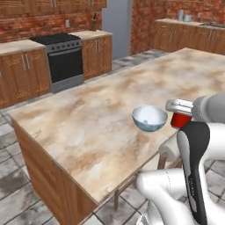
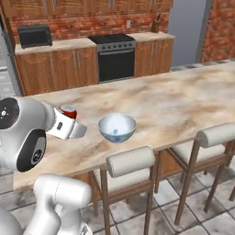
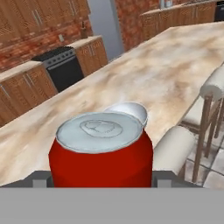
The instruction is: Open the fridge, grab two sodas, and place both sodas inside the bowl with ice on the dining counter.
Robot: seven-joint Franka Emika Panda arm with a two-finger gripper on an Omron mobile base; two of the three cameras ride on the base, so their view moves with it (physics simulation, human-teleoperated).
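My gripper (image 3: 100, 178) is shut on the red soda can (image 3: 100, 153), whose silver top faces the hand camera. The can (image 1: 180, 120) hangs just above the dining counter (image 1: 88, 118) near its stool-side edge, close beside the bowl with ice (image 1: 150, 117). From the other side, the can (image 2: 68, 111) sits left of the pale blue bowl (image 2: 117, 127), still outside its rim, with the gripper (image 2: 69, 120) around it. In the hand view the bowl's rim (image 3: 131, 109) peeks out behind the can. A grey strip at the left edge may be the fridge (image 2: 5, 73).
Padded stools (image 2: 131, 161) (image 2: 219, 134) stand along the counter's near edge, one right under the arm (image 1: 169, 150). A black stove (image 1: 63, 57) and wooden cabinets (image 1: 22, 74) line the far brick wall, with a microwave (image 2: 34, 35) on the wall counter.
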